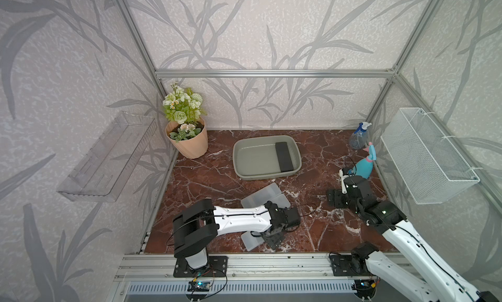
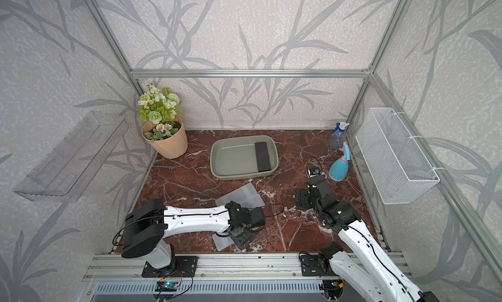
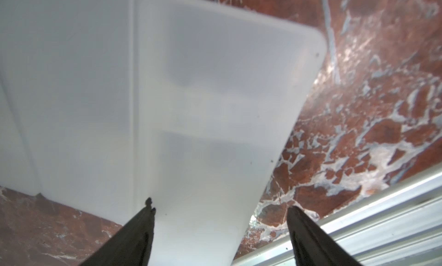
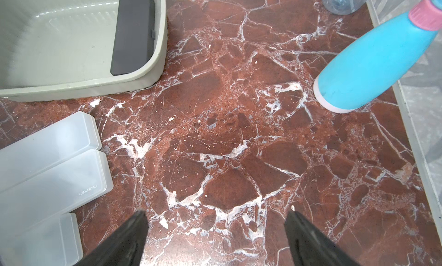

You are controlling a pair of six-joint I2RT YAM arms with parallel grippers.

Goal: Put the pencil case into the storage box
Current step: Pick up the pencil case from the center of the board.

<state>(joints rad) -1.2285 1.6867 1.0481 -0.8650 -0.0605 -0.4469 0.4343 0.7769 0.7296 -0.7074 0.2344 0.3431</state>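
Risk first: left gripper [image 3: 220, 207] hangs low over the translucent pencil case [image 3: 203, 109] at the front of the marble table [image 1: 206, 178], jaws spread across its width and empty. One fingertip [image 3: 148, 205] sits right at the seam with a neighbouring case [image 3: 71, 85] lying alongside. Closing from here could, I judge, land that finger on the neighbour or drag both. Frosted plastic looks slick, and the hold seems nearer one end than the middle, so the long case may swing or slip on the lift. Other fingertip is over bare marble, close to the aluminium rail [image 3: 358, 217]. Third translucent case [image 4: 47, 138] lies in the same cluster. Storage box [image 1: 264, 176] sits mid-table, just behind the cluster. A dark pencil case [image 1: 284, 156] already lies flat inside along one end wall; a careless drop could land on it or hang on the flared rim. Right gripper [image 4: 215, 214] is spread, empty, over bare marble between box and blue spray bottle [image 1: 365, 167], beside rather than across the likely carry path. Flower pot [image 1: 188, 144], clear spray bottle [image 1: 358, 137], wire basket [image 1: 429, 156] and clear tray [image 1: 108, 156] stand off to the sides, not obstructing.
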